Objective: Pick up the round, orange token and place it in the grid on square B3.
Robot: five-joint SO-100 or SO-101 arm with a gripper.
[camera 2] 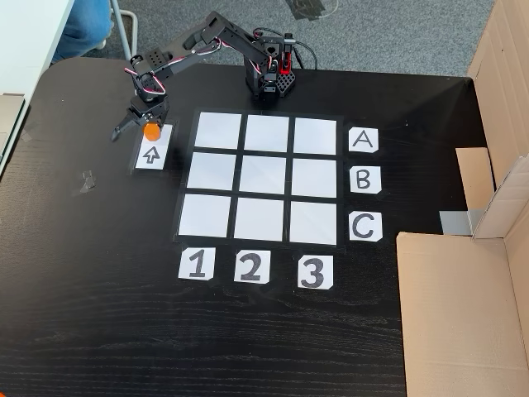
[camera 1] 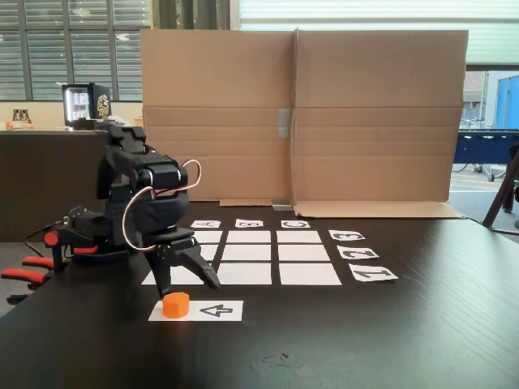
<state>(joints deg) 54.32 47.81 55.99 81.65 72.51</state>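
While claw (camera 1: 185,285) hangs spread above token (camera 1: 176,305) near table's (camera 2: 83,273) edge: risks knocking it off strip (camera 1: 219,310).

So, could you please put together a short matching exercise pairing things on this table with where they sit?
Things:
1. token
2. gripper
3. label 3
4. cardboard

Places, as the view from above shows them:
a. below the grid
b. on the arrow strip
c. right edge of the table
d. open above the token

Pairs: 1-b, 2-d, 3-a, 4-c
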